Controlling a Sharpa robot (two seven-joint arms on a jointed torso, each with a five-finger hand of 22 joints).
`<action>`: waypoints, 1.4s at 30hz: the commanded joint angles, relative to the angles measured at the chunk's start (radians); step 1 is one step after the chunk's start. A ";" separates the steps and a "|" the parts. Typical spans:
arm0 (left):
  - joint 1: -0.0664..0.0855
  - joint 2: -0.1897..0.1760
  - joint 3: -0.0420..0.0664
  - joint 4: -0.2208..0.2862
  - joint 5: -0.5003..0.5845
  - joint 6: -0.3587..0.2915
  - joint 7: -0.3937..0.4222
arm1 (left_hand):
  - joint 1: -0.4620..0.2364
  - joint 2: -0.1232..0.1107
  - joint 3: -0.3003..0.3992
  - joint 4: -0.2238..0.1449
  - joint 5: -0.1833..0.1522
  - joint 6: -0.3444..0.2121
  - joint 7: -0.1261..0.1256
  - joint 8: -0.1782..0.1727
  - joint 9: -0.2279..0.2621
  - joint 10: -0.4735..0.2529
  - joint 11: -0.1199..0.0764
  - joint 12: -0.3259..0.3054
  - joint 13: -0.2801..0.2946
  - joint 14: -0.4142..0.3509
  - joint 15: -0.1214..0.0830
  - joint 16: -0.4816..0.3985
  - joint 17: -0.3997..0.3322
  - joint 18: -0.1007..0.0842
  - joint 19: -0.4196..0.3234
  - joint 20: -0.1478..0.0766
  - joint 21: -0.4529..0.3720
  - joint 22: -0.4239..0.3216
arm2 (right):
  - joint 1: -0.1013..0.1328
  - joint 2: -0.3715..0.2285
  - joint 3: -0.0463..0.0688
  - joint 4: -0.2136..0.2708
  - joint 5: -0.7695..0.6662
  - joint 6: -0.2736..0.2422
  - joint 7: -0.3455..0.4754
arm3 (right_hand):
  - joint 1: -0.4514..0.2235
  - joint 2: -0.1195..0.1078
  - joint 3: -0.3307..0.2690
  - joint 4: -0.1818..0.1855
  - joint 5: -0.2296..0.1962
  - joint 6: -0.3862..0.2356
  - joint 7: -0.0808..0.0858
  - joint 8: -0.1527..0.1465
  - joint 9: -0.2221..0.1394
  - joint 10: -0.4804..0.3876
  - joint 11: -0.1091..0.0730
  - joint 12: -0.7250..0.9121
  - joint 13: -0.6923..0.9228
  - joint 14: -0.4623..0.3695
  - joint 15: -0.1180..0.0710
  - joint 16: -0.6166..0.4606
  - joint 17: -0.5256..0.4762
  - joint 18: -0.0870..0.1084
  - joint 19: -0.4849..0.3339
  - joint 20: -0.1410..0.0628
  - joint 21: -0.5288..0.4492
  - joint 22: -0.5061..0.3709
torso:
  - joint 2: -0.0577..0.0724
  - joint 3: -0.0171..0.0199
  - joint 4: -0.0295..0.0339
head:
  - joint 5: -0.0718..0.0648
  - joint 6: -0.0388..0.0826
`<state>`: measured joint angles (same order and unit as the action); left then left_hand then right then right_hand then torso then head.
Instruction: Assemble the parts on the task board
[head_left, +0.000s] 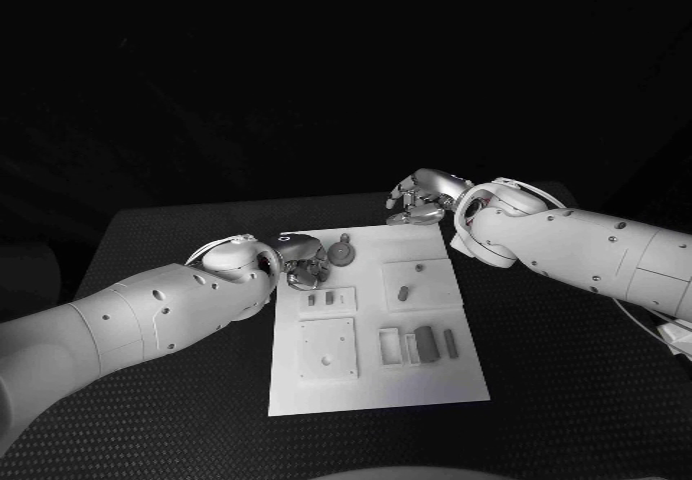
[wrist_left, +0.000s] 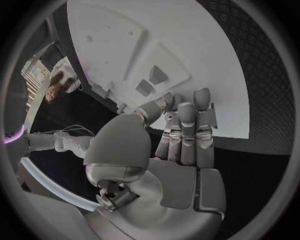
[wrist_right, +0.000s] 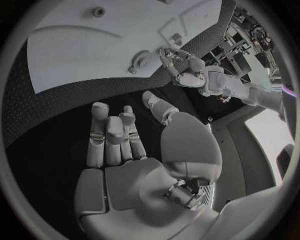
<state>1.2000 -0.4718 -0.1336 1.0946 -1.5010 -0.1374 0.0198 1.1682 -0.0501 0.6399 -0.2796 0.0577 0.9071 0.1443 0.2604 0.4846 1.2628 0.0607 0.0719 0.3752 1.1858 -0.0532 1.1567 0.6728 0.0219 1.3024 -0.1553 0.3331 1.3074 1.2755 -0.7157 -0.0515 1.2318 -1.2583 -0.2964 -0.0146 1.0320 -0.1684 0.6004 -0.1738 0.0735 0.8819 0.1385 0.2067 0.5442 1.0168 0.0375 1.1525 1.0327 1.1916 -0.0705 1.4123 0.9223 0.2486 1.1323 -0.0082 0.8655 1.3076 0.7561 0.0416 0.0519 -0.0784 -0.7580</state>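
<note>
Where board meets table, round part (head_left: 343, 251) beside left robot hand (head_left: 303, 266).

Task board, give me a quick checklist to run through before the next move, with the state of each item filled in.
1. Task board flat on the table: ok.
2. Left hand at the board's left edge, near the round part: ok.
3. Left hand actually holding a part: cannot tell; in the left wrist view its fingers lie together over the board's edge, with nothing plainly pinched.
4. Right hand free: ok; it sits just past the board's far edge, and the right wrist view shows nothing in its fingers.
5. Long parts lying in the near right of the board, untouched: ok.
6. Small part at the board's middle right, not yet picked up: ok.
</note>
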 joint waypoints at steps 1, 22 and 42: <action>-0.001 -0.001 0.000 0.002 0.007 -0.002 -0.001 | -0.004 -0.008 -0.005 0.002 -0.001 -0.009 0.003 -0.003 -0.002 -0.009 0.000 -0.004 0.001 -0.005 0.002 0.005 0.001 0.064 0.000 0.004 -0.006 0.022 | 0.000 0.000 0.000 0.000 -0.002 0.006 0.008 | -0.004 0.006 -0.001 -0.001 0.005 -0.011 0.017 0.001 -0.001 -0.001 0.005 0.007 -0.001 -0.001 0.005 -0.003 0.001 0.013 0.004 -0.003 -0.006 0.019 | 0.000 0.0000 0.0003 | 0.000 0.000; -0.001 -0.030 0.002 0.013 0.019 -0.054 -0.001 | 0.004 -0.018 -0.006 -0.001 -0.001 -0.039 0.006 -0.014 -0.007 -0.010 0.000 -0.001 0.007 -0.005 0.001 0.006 0.004 0.067 0.003 0.005 -0.007 0.022 | -0.001 -0.002 0.000 -0.002 -0.002 0.006 0.009 | -0.003 0.006 -0.001 -0.002 0.005 -0.012 0.017 0.000 -0.001 -0.001 0.005 0.007 -0.002 -0.001 0.005 -0.003 0.001 0.013 0.004 -0.003 -0.006 0.019 | 0.000 -0.0002 0.0005 | -0.001 0.002; 0.011 -0.148 0.044 0.018 0.639 -0.164 0.087 | -0.023 -0.025 -0.012 0.020 0.001 0.002 0.022 0.020 0.012 -0.045 0.015 -0.007 0.007 -0.051 0.017 -0.032 -0.009 0.059 -0.040 0.020 -0.040 0.012 | -0.011 -0.036 0.000 0.017 -0.049 0.007 0.015 | 0.027 0.028 0.025 -0.061 0.004 0.002 0.010 0.016 0.005 -0.032 0.000 -0.260 -0.205 -0.023 0.004 -0.146 -0.080 0.013 -0.057 0.033 -0.082 -0.011 | -0.002 0.0022 0.0022 | -0.011 0.013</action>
<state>1.2075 -0.6183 -0.0912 1.1057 -1.1319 -0.2564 0.0433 1.1519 -0.0767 0.6246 -0.2645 0.0577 0.9020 0.1675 0.2781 0.4965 1.2227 0.0758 0.0677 0.3837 1.1404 -0.0369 1.1288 0.6658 0.0238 1.2694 -0.1338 0.2961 1.3077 1.2661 -0.7494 -0.0514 1.2434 -1.2696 -0.2957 -0.0131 1.0578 -0.1426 0.6267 -0.2317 0.0735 0.8798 0.1516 0.2214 0.5486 0.9841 0.0375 0.9082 0.8402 1.1603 -0.0683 1.2729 0.8473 0.2494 1.0745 0.0197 0.7871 1.2985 0.7542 0.0432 0.0519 -0.0864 -0.7471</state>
